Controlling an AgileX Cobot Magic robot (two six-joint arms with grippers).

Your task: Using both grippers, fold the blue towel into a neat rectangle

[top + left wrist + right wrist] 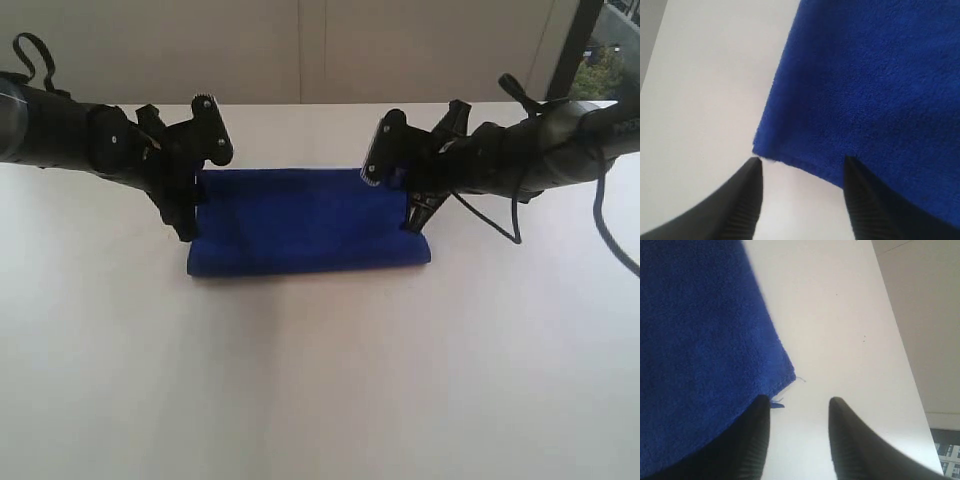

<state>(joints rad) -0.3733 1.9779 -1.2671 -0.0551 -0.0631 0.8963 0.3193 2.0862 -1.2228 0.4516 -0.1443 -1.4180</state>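
The blue towel (310,225) lies flat on the white table (320,380), doubled over into a long band. In the exterior view its thicker, rounded edge runs along the near side and its upper layer is smooth. The left gripper (186,222) stands at the towel's left end, tilted down toward it, and the right gripper (412,212) stands at the towel's right end in the same way. In the left wrist view the left gripper (802,161) is released. Its two dark ribbed fingers (742,202) stand apart, one tip just off the towel's corner over bare table, the other over the towel's hemmed edge, with nothing pinched between them. In the right wrist view the right gripper (799,400) is likewise released, its fingers (852,445) spread. One tip sits over the towel's edge beside its corner, where a loose blue thread (777,404) sticks out, and the other is over bare table just beside the towel.
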